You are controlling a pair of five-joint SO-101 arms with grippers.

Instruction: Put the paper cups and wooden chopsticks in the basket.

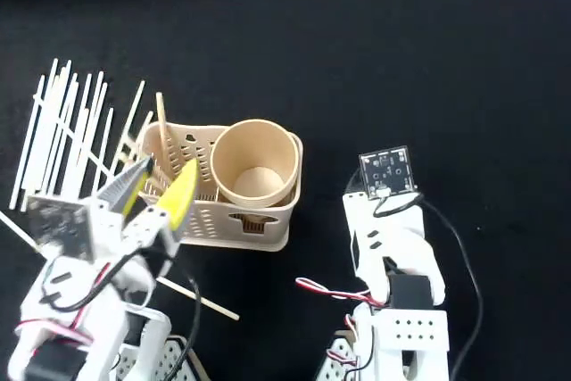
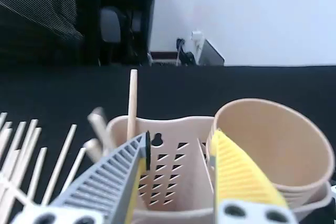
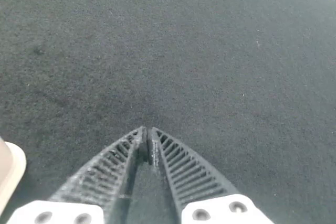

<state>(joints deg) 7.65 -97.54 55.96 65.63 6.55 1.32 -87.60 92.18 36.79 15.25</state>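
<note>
Pale wood sticks, the loose wooden chopsticks (image 1: pixel 62 131), lie fanned on the black cloth (image 1: pixel 401 69) at the upper left of the high view. One stray chopstick (image 1: pixel 203 299) lies slanted near the lower left, beside the left arm's base. A few more stand upright in the left compartment of the beige slotted basket (image 1: pixel 254 220), one reaching well above the rim (image 2: pixel 132 95). The paper cups (image 1: pixel 256 167) are nested together in the right compartment.

The left gripper (image 1: pixel 168 171) hangs over the basket's left compartment, spread wide with nothing between its grey and yellow fingers. The right gripper (image 3: pixel 147 135) is clenched on nothing above bare cloth at the right.

The sticks look light, stiff and thin, and probably roll or skid on the cloth. A pinch across the middle of one outer stick should keep it level. Taking it by an end would likely let it swing. The cups look light and easy to crush, so grip them gently at the rim.
</note>
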